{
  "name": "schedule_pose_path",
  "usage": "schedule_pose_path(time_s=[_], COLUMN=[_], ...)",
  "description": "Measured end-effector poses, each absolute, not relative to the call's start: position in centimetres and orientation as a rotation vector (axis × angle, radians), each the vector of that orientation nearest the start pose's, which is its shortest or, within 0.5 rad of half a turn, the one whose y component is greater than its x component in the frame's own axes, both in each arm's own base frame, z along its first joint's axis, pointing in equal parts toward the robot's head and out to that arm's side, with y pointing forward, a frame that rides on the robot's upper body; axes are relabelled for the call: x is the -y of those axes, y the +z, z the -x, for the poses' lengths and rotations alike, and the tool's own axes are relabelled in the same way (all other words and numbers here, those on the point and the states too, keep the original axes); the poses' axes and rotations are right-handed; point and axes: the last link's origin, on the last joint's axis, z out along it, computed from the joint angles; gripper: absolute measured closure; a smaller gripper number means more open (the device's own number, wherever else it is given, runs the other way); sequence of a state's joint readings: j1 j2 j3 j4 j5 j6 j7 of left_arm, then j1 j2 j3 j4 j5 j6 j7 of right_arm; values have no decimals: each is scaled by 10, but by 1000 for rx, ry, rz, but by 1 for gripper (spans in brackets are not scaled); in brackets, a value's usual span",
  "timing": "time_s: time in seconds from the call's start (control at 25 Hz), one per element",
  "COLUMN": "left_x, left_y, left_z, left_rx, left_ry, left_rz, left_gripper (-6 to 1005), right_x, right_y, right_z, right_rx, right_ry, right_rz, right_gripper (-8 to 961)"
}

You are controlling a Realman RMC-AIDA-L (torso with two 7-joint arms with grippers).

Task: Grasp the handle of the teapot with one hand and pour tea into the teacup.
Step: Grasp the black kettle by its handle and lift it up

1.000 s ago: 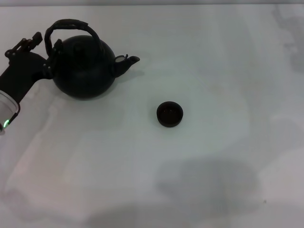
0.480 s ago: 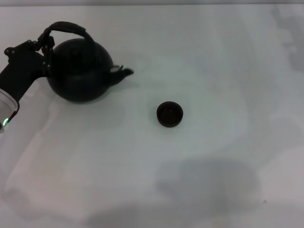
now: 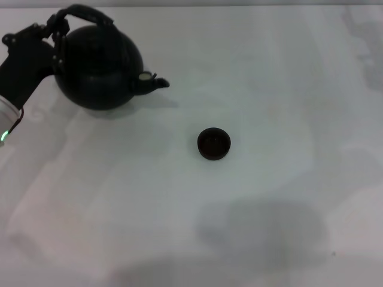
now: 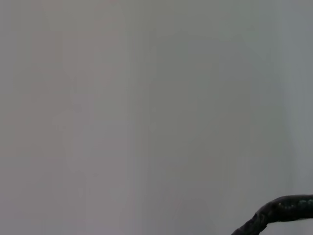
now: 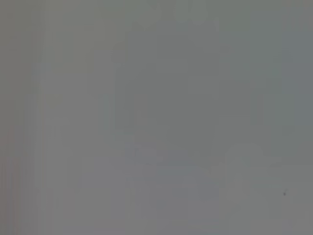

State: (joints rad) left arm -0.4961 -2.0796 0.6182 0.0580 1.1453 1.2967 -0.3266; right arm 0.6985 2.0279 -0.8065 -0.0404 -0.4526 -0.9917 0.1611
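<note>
Head view: left gripper (image 3: pixel 55 24) pinches the handle (image 3: pixel 90 12) of the teapot (image 3: pixel 99 66), spout toward the teacup (image 3: pixel 213 144), well apart, the teapot just off the counter (image 3: pixel 269 89). Cup contents unreadable. Left wrist view: only a handle arc (image 4: pixel 279 213). Right wrist view: bare counter; right fingers' state cannot be told.

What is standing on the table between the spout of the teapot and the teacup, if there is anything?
Nothing visible. In the head view the teapot is at the far left, held by its handle in the left gripper. Its spout points toward the teacup, and only bare white table lies between them.
</note>
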Motion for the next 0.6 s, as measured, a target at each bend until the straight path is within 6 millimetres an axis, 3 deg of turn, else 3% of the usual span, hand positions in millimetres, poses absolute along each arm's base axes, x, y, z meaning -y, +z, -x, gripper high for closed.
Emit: schedule_pose_path(time_s=[0.6], left_x=[-347], left_y=[-34], left_z=[262], left_rx=[50], left_ry=[-786], left_rz=[2030], left_gripper=[893], right_x=[-416], right_y=[37], right_z=[-310], right_rx=[-505], right_ry=[598], right_rz=[1519], right_gripper=[108])
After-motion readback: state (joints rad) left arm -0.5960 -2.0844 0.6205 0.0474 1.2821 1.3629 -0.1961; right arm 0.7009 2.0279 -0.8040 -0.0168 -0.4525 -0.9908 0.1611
